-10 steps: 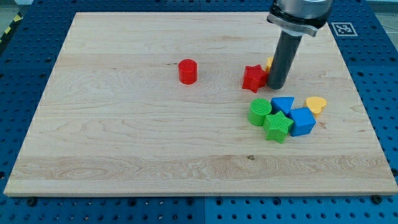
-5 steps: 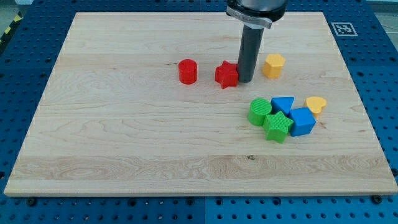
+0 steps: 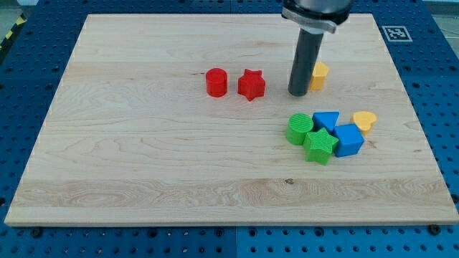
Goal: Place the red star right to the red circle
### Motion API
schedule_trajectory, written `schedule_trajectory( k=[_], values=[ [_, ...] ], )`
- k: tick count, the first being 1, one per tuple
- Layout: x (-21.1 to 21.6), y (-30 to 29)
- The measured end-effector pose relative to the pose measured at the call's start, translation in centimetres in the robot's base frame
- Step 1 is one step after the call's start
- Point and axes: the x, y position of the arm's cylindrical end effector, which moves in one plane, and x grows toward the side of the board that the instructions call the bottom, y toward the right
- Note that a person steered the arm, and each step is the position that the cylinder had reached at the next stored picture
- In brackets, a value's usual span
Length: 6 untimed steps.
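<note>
The red star (image 3: 251,84) lies on the wooden board (image 3: 143,158) just to the right of the red circle (image 3: 216,82), with a small gap between them. My tip (image 3: 297,93) stands on the board to the right of the red star, clearly apart from it. The rod partly hides a yellow block (image 3: 318,74) behind it.
A cluster sits at the view's lower right: a green circle (image 3: 299,129), a green star (image 3: 320,145), a blue triangle-like block (image 3: 327,120), a blue block (image 3: 348,140) and a yellow heart (image 3: 365,120).
The red star was pushed left until it lay next to the red circle. My tip then drew back to the right, away from the star.
</note>
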Motion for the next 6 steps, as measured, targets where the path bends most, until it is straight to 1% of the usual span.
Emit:
schedule_trajectory(
  k=[1,2,3,4,5,6],
  values=[
    [1.0,-3.0],
    [0.6,-6.1],
    [0.4,-6.5],
    [0.7,-3.3],
    [-1.6,-1.9],
    [-2.3,-3.6]
  ],
)
